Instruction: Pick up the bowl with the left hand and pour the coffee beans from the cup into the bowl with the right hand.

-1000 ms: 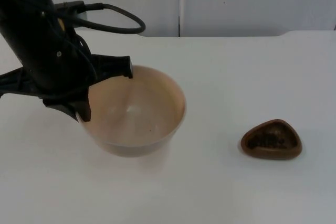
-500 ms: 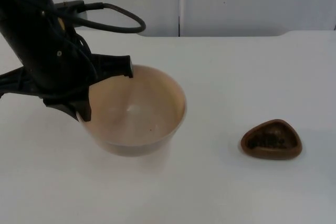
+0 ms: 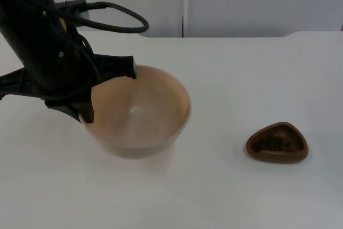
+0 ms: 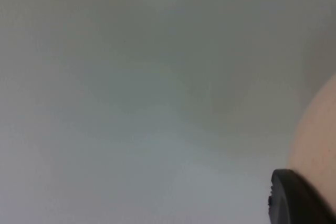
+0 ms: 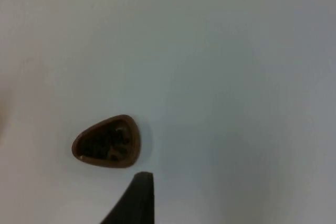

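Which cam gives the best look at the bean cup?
Top view: the brown cup sits whole on the white table, beans visible inside, apart from the bowl that the left pincer grips at its rim. The right wrist view also shows the cup, complete, with dark beans inside.

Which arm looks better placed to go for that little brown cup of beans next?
The right one, probably. The left claw is at the bowl's rim, apparently gripping it, so it is taken. The brown cup sits apart on the right side of the table, and the right arm's wrist view looks down on it.
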Available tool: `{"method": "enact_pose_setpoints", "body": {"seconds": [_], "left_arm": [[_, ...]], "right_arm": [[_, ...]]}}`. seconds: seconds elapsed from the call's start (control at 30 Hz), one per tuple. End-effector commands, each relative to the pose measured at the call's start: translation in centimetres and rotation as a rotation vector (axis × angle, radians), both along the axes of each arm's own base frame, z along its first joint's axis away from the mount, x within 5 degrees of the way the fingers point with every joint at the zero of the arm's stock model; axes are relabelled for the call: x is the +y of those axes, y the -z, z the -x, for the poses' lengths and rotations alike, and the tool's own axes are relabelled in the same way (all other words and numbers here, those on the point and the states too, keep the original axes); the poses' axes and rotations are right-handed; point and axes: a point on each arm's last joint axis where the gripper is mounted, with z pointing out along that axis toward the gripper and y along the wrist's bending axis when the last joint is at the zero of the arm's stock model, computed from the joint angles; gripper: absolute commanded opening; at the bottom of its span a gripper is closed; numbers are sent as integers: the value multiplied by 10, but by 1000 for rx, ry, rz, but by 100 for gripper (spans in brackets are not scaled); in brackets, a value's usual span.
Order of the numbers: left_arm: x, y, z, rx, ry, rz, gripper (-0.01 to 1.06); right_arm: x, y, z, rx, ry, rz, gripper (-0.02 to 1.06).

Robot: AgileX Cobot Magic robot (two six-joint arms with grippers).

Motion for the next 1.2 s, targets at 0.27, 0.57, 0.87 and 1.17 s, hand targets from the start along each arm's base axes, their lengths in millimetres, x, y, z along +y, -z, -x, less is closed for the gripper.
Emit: {"method": "enact_pose_setpoints", "body": {"seconds": [0.27, 0.57, 0.87, 1.17], "left_arm": [[-2, -5, -1, -19, -5, 17, 0], [-3, -5, -1, -28, -6, 23, 0], [-3, -5, -1, -28, -6, 23, 0], [-3, -5, -1, -28, -6, 23, 0]], "right_arm": [[3, -3, -38, 62, -23, 4, 105], [30, 22, -66, 187, -136, 14, 105], [67, 45, -95, 302, -245, 36, 105], [102, 71, -136, 426, -266, 93, 104]]}}
